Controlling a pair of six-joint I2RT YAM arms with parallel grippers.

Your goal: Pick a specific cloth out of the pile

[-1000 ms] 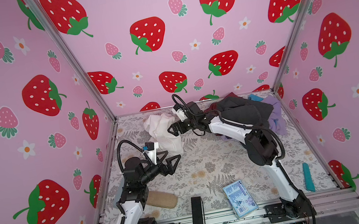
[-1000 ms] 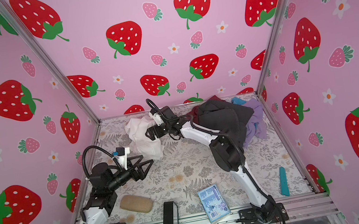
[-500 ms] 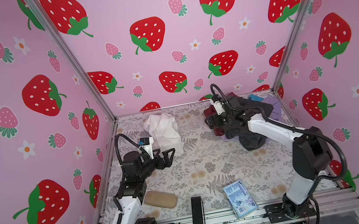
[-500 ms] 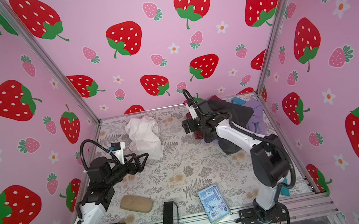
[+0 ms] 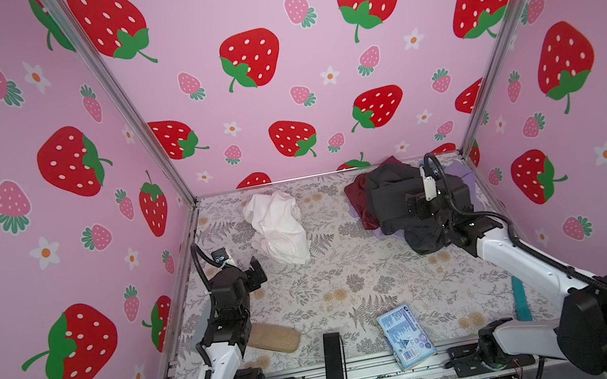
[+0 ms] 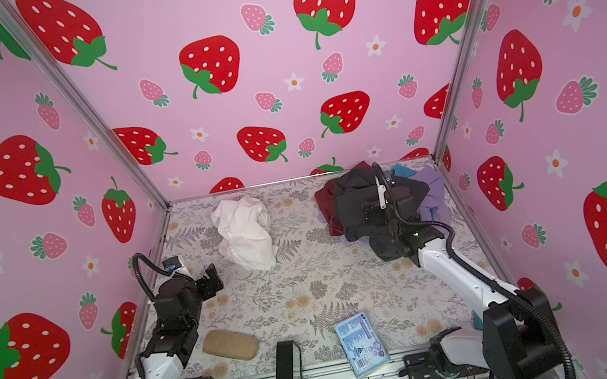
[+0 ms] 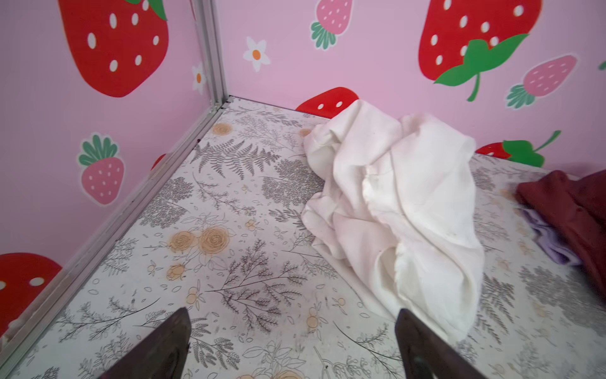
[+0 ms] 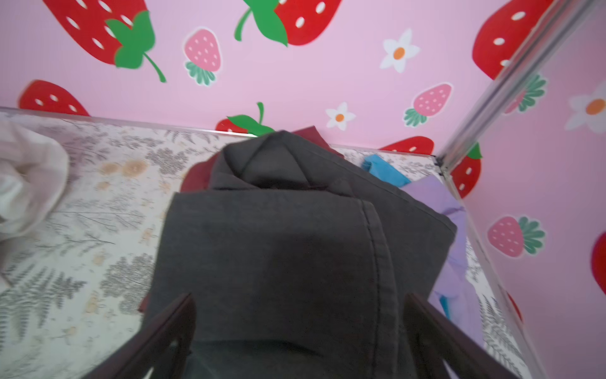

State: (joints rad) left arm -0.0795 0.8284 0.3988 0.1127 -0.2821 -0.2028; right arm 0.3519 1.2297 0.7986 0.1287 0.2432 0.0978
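Observation:
The white cloth lies crumpled on the floral table at the back left, on its own, well apart from the pile. The pile sits in the back right corner: a dark grey garment on top, with maroon, lilac and a bit of blue showing around it. My left gripper is open and empty, just short of the cloth's near edge. My right gripper hangs open over the dark grey garment, its fingers either side of the fabric.
Near the front edge lie a tan oblong block, a black box and a blue packet. A teal strip lies along the right wall. Pink strawberry walls close off the left, back and right sides.
My right arm has swung from beside the white cloth across to the pile at the back right. The left gripper has drawn back a little to the left. The white cloth stays put.

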